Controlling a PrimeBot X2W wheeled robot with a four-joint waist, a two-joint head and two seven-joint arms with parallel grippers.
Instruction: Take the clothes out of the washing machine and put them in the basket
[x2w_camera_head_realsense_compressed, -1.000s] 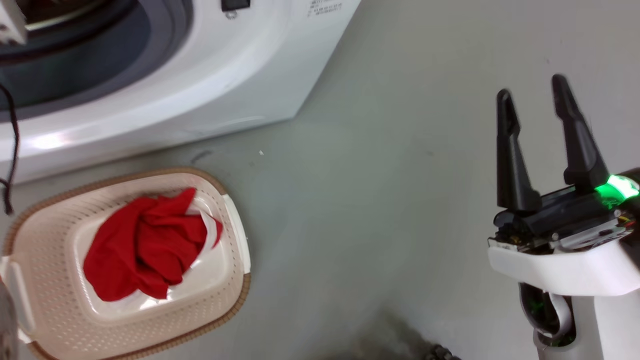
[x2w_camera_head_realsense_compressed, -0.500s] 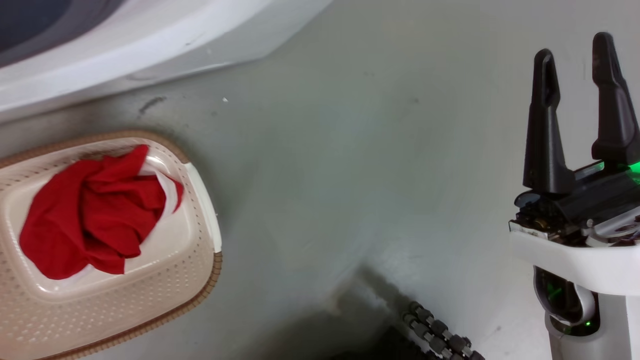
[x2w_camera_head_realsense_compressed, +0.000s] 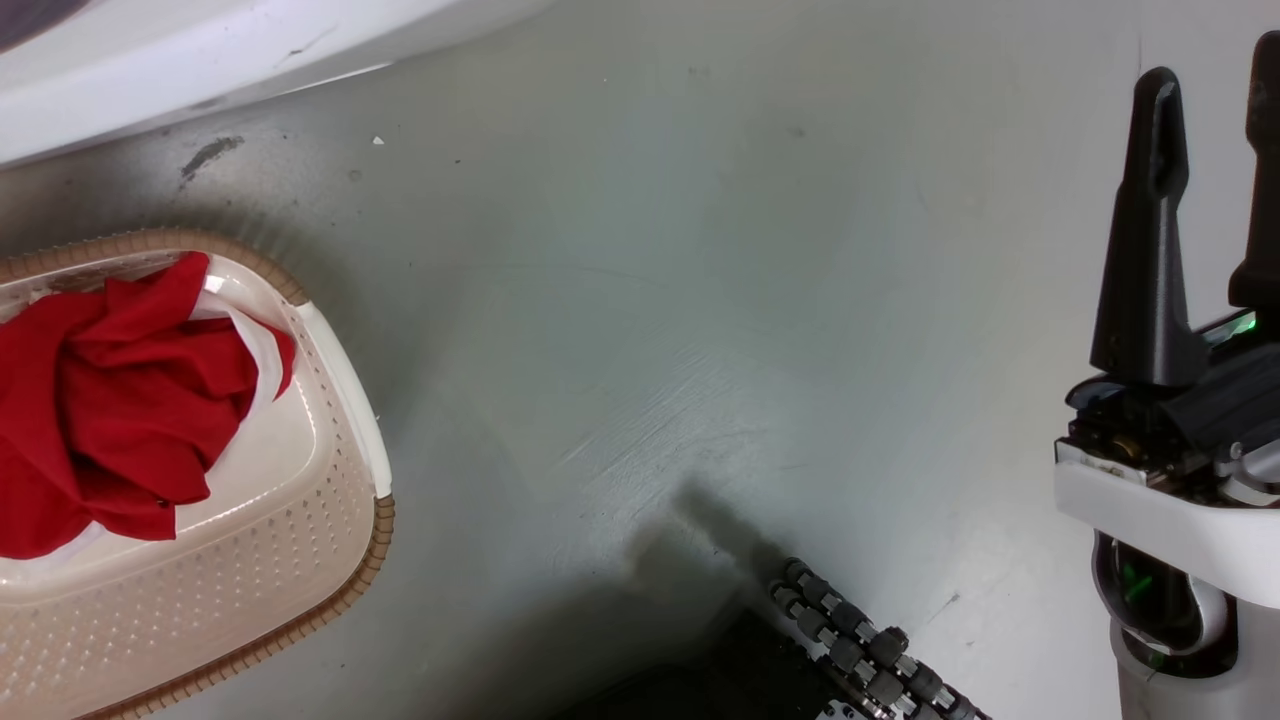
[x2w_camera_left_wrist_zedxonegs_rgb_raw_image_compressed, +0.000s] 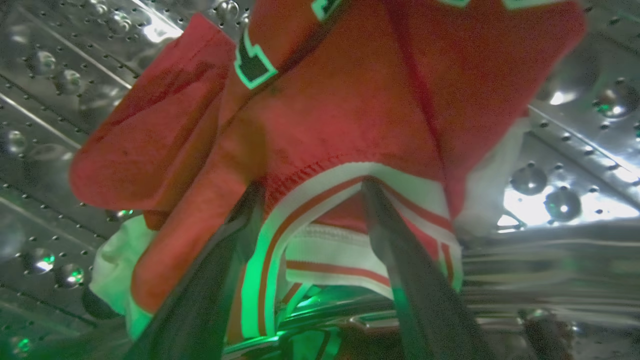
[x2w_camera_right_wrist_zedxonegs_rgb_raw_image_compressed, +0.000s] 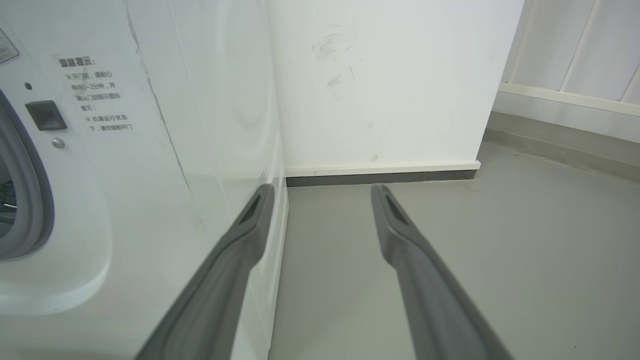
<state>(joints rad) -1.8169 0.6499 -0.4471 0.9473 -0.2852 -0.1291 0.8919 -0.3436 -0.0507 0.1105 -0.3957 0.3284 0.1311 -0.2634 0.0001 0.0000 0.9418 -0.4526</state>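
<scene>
Inside the washing machine's perforated steel drum (x2w_camera_left_wrist_zedxonegs_rgb_raw_image_compressed: 50, 100) lies a red jersey (x2w_camera_left_wrist_zedxonegs_rgb_raw_image_compressed: 340, 110) with white and red striped trim and part of a black, white-outlined number. My left gripper (x2w_camera_left_wrist_zedxonegs_rgb_raw_image_compressed: 311, 187) is open, and its fingertips (x2w_camera_left_wrist_zedxonegs_rgb_raw_image_compressed: 372, 200) reach into the jersey's hem. The cream basket (x2w_camera_head_realsense_compressed: 345, 400) sits on the floor at the left of the head view, with a crumpled red garment (x2w_camera_head_realsense_compressed: 110, 400) in it. A strip of the white washing machine (x2w_camera_head_realsense_compressed: 200, 50) shows above it, and its front (x2w_camera_right_wrist_zedxonegs_rgb_raw_image_compressed: 150, 150) appears in the right wrist view. My right gripper (x2w_camera_head_realsense_compressed: 1215, 90) is open and holds nothing, seen too as the right gripper (x2w_camera_right_wrist_zedxonegs_rgb_raw_image_compressed: 322, 187).
Grey floor (x2w_camera_head_realsense_compressed: 650, 300) stretches between the basket and my right arm. A dark segmented cable chain (x2w_camera_head_realsense_compressed: 870, 650) lies at the bottom of the head view. A white wall with a dark baseboard (x2w_camera_right_wrist_zedxonegs_rgb_raw_image_compressed: 380, 177) stands beyond the machine's right side.
The head camera has moved, so the basket and the machine have slid left and up in the picture. The right gripper stays open and now sits further right in view.
</scene>
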